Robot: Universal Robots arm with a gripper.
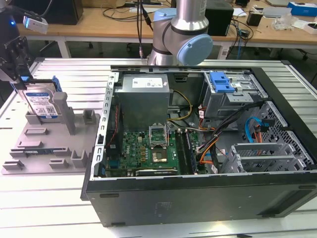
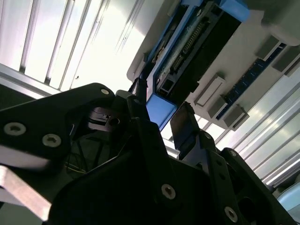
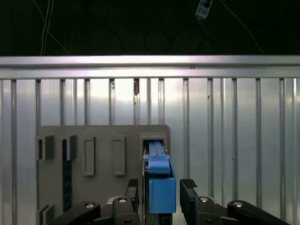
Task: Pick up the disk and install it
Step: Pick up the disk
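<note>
Straddling the disk (image 3: 158,161), the gripper (image 3: 161,186) stands open and holds nothing. The disk's edge lies between its fingers (image 3: 189,190), broad faces toward them.

Work surface: slatted aluminium table (image 1: 49,198), grooves parallel, pale grey. Behind it, wooden workbench (image 1: 99,25) on white legs (image 1: 63,48), running across exterior view; top cluttered with cables (image 1: 126,12), black box (image 1: 223,17), blue box (image 1: 302,7) at exterior view's right. Space under bench dark. First wrist view: table edge rail (image 3: 140,61), beyond it dark floor (image 3: 117,28) with loose cables (image 3: 47,23) (thin, pale). Second wrist view: strong glare on slats (image 2: 93,47). Lighting even, overhead source unseen.
</note>
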